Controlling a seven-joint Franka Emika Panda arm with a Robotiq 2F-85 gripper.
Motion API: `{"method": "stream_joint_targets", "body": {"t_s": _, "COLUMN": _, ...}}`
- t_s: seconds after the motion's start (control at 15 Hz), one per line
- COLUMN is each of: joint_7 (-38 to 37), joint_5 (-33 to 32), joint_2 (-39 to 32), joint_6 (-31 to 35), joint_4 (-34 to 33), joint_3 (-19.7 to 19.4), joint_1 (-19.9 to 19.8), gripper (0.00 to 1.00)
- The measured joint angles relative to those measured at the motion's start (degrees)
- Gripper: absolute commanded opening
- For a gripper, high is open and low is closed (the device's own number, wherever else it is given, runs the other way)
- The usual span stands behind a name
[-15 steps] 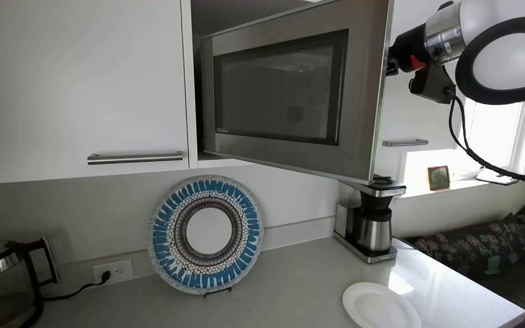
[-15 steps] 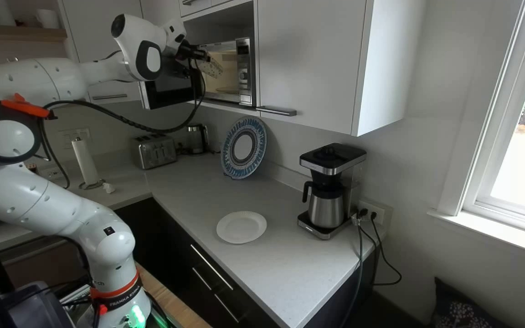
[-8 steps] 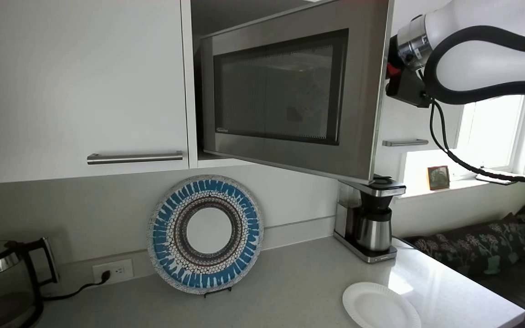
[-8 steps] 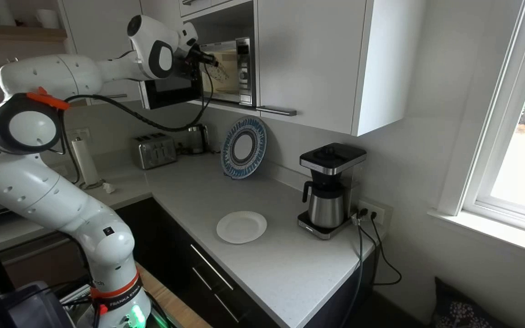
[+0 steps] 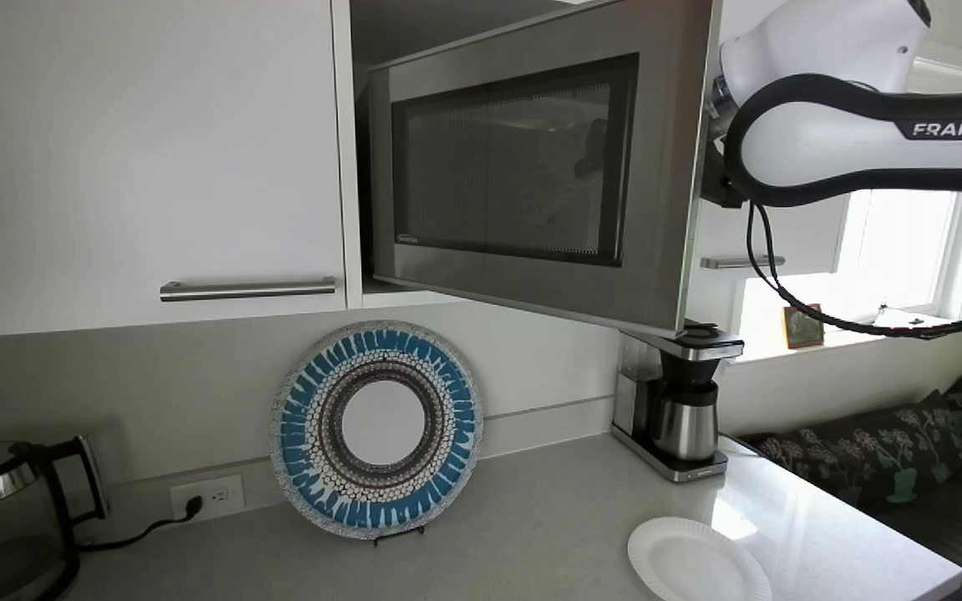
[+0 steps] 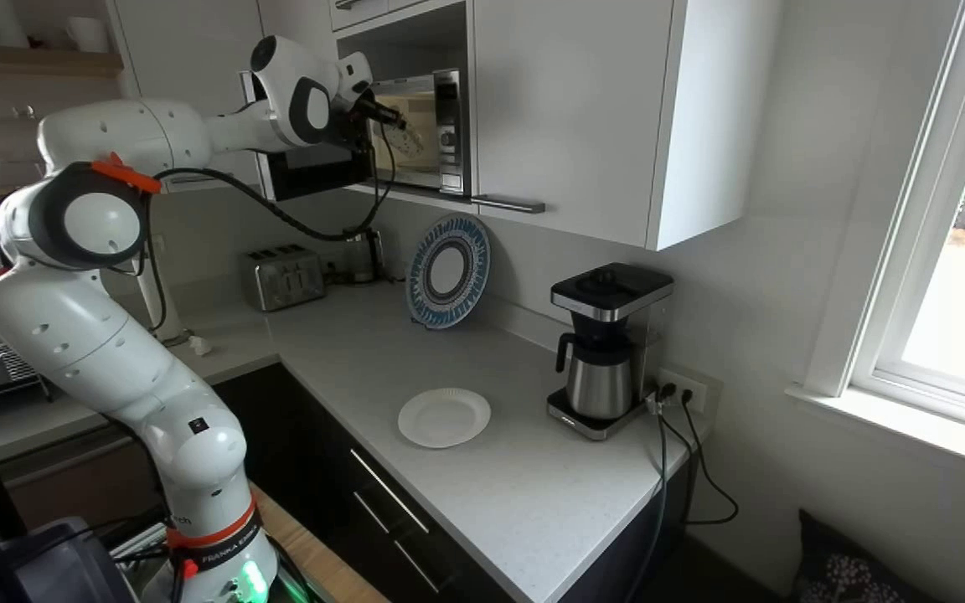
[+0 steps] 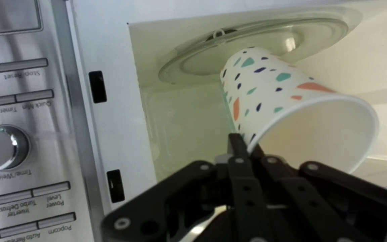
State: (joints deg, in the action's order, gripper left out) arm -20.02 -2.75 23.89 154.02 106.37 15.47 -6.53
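Gripper [image 7: 247, 147] nearer the microwave [image 6: 449, 138], pinch-tight on 1 cup [image 7: 270, 80], hidden behind door [image 5: 523, 179] in an exterior view.

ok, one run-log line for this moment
gripper: closed on terrazzo-print paper cup at rim | cup: tilted, at microwave opening | microwave door: open | glass turntable: cup contact unclear

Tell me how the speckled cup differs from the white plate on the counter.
The cup has orange, teal and dark flecks; the plate is plain white. The cup tilts, pinched at its rim by the hand; the plate lies flat on the counter. The cup is deep and tapered; the plate is shallow. Both have round white rims.
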Motion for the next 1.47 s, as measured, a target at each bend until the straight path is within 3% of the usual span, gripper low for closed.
{"method": "stream_joint_targets", "body": {"t_s": 0.4, "joint_7": -11.9, "joint_5": -6.1, "joint_2": -2.4, "joint_6": -4.6, "joint_4": -3.2, "joint_3": 3.8, "joint_1": -3.2, "gripper": 0.01}}
{"method": "stream_joint_targets", "body": {"t_s": 0.93, "joint_7": -25.1, "joint_5": -9.1, "joint_2": -5.1, "joint_6": -9.2, "joint_4": -7.1, "joint_3": 5.2, "joint_1": -2.8, "gripper": 0.01}}
{"method": "stream_joint_targets", "body": {"t_s": 1.47, "joint_7": -37.7, "joint_5": -10.2, "joint_2": -8.4, "joint_6": -9.4, "joint_4": -10.0, "joint_3": 5.6, "joint_1": -0.8, "gripper": 0.01}}
